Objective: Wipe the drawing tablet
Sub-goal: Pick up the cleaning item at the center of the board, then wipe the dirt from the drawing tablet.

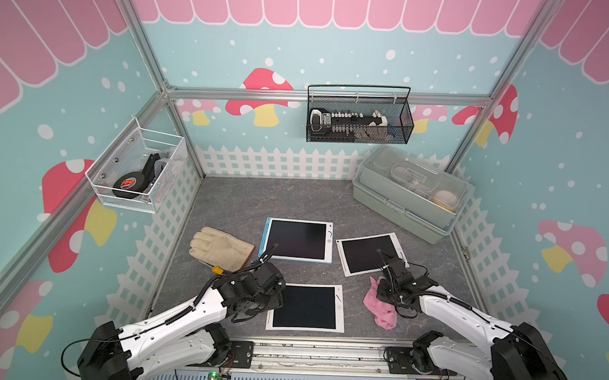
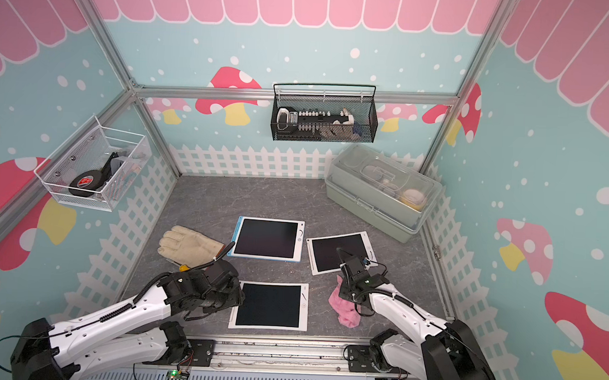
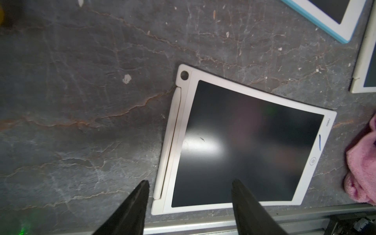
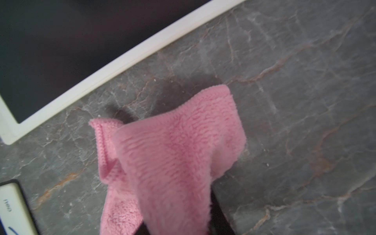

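Three drawing tablets lie flat on the grey stone-look table. The nearest, a white one (image 1: 306, 307) (image 2: 269, 305) (image 3: 244, 146), has a short blue stroke on its right bezel. My left gripper (image 3: 189, 181) hovers open over its near left corner, holding nothing. A blue-edged tablet (image 1: 297, 239) and a second white tablet (image 1: 369, 253) lie further back. A pink cloth (image 1: 379, 307) (image 4: 173, 152) is bunched just right of the near tablet. My right gripper (image 1: 383, 293) is shut on the pink cloth, which hides most of its fingers in the right wrist view.
A beige work glove (image 1: 221, 247) lies left of the blue-edged tablet. A pale green lidded box (image 1: 408, 195) stands at the back right. A black mesh basket (image 1: 359, 115) and a white wire basket (image 1: 134, 169) hang on the walls. An aluminium rail (image 1: 317, 353) borders the front edge.
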